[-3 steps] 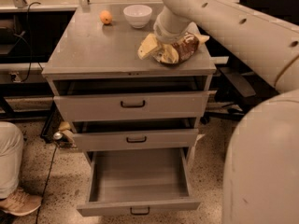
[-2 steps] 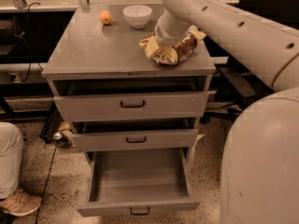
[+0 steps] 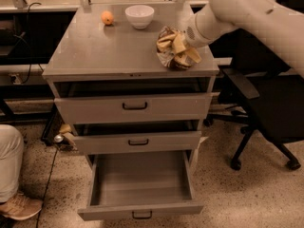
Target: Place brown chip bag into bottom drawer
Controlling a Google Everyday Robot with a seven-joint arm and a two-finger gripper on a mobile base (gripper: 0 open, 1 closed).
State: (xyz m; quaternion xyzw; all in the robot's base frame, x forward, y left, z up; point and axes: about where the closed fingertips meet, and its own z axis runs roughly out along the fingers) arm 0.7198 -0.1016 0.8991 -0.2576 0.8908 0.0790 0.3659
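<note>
The brown chip bag is at the right edge of the grey cabinet top, tilted up on its side. My gripper is shut on it, pressed into its crinkled face; the white arm reaches in from the upper right. The bottom drawer is pulled far out below, and its inside is bare. The gripper and bag are well above the drawer and a little to its right.
A white bowl and a small orange fruit sit at the back of the cabinet top. The two upper drawers stand slightly ajar. A black office chair is close on the right. A person's leg and shoe are at the lower left.
The arm has swung away from in front of the office chair. The bag has turned from lying flat to standing tilted in the gripper.
</note>
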